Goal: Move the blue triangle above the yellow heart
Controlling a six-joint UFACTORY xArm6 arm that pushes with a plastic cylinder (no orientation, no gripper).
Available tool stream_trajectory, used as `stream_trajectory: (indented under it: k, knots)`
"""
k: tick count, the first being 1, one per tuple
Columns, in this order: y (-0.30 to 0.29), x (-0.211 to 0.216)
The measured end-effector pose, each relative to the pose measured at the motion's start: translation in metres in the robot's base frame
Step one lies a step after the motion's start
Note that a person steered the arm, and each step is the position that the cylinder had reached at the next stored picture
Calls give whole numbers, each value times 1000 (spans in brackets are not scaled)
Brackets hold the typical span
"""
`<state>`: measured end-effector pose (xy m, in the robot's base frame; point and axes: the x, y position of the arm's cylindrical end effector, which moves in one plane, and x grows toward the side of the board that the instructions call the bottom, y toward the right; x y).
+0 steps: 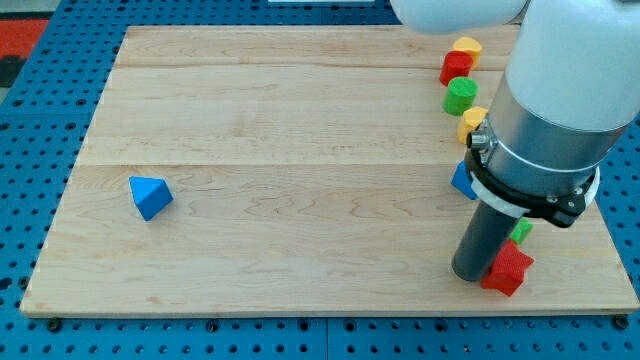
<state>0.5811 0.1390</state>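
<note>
1. Triangle, blue (pixel 150 196), lies alone far to the view's left of the yellow block (pixel 473 121) on the surface (pixel 300 120).
2. The tip (pixel 470 276) touches a red block (pixel 507 267) below that yellow block; there is no hand.

Looks like a robotics lab: pale wooden table (pixel 300 130) bolted over blue perforated pegboard (pixel 30 150), with a big industrial arm (pixel 555 110) overhead.

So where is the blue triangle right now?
The blue triangle sits alone on the wooden board near the view's left edge, about mid-height, far from the other blocks clustered at the view's right, where my tip rests beside a red block.
</note>
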Motion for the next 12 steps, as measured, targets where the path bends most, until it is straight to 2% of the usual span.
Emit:
stream_trajectory:
  k: [1,2,3,4,5,6,7,8,9,10,11,12]
  knots:
    - [-80,28]
    - [-159,31]
    - [-312,17]
    - [-354,-72]
    - [-299,-153]
    - [-248,-189]
    - [-373,-183]
    - [-339,-116]
    - [-224,-154]
    - [-144,-201]
    - [-181,-159]
    - [-189,-110]
